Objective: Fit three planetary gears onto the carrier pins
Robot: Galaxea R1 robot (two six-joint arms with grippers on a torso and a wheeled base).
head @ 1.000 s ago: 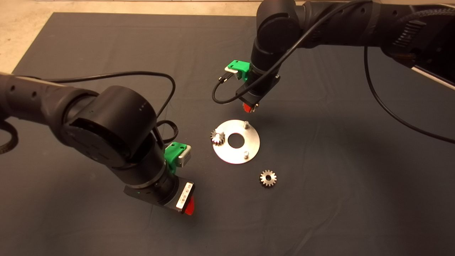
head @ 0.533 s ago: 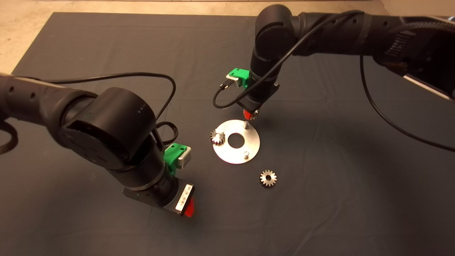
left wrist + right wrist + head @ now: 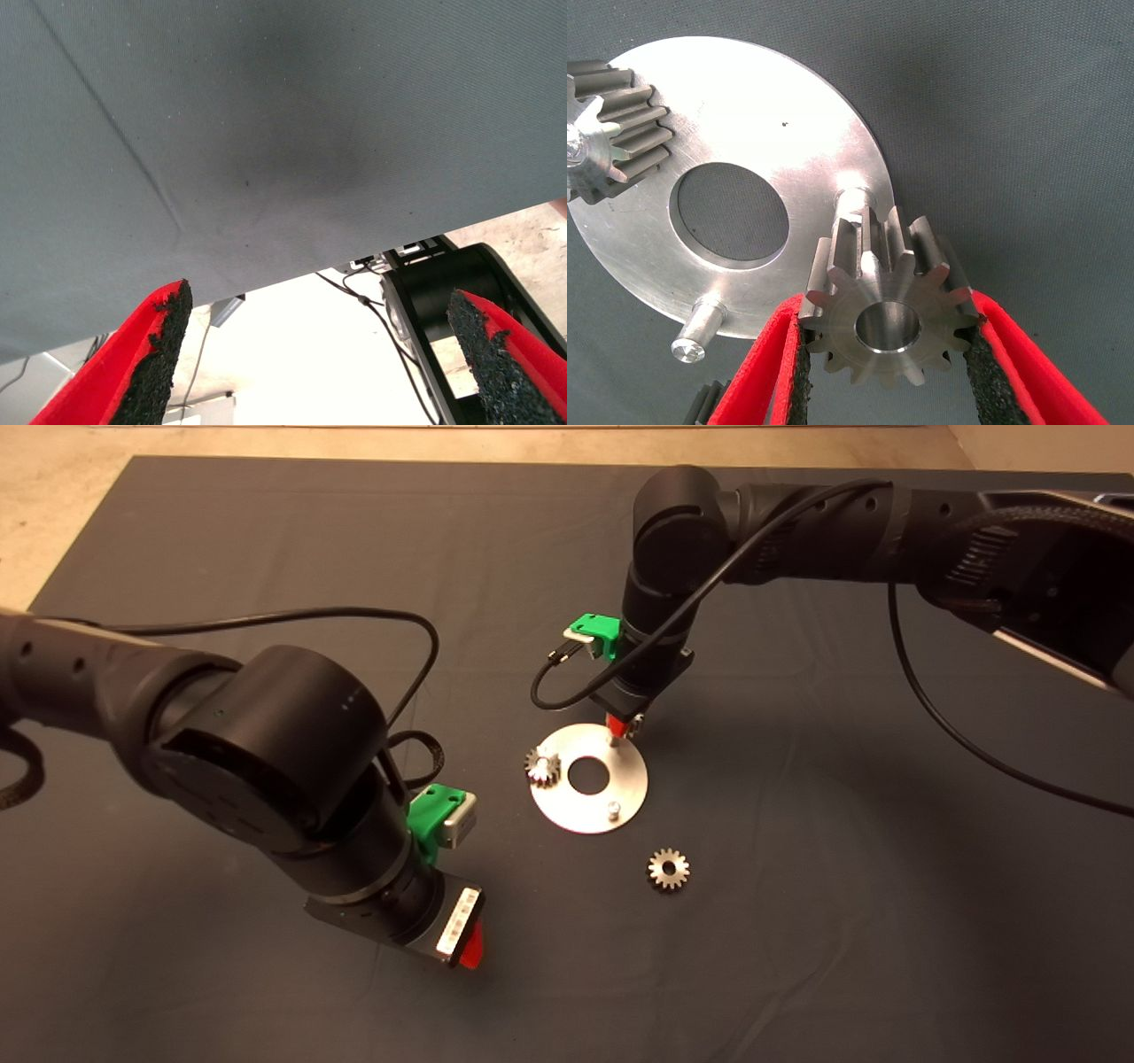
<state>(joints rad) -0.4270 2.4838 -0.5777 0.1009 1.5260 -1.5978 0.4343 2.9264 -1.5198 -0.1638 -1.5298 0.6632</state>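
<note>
Three gears are in play and I have one of them pinched in the right gripper [image 3: 886, 354]. Its jaws are closed on the gear's toothed rim, a black pad on either side, and this held gear [image 3: 888, 305] hangs over the far pin [image 3: 852, 202] at the plate's edge. From the wrist camera I see the gear's centre hole just off the pin's top, not down on it; whether metal touches metal I cannot tell.

On the head camera, the right gripper [image 3: 623, 726] sits right at the far rim of the carrier plate [image 3: 620, 793]. A second gear [image 3: 541, 765] is already seated on the pin at the plate's left edge. The near pin [image 3: 612, 809] stands bare. The third gear [image 3: 668, 868] lies flat on the mat [image 3: 797, 921], near the plate on the side closest to me.

My left gripper [image 3: 323, 354] waits low at the left, well apart from the plate. Its jaws stand wide apart with nothing between them, just mat and floor beyond.
</note>
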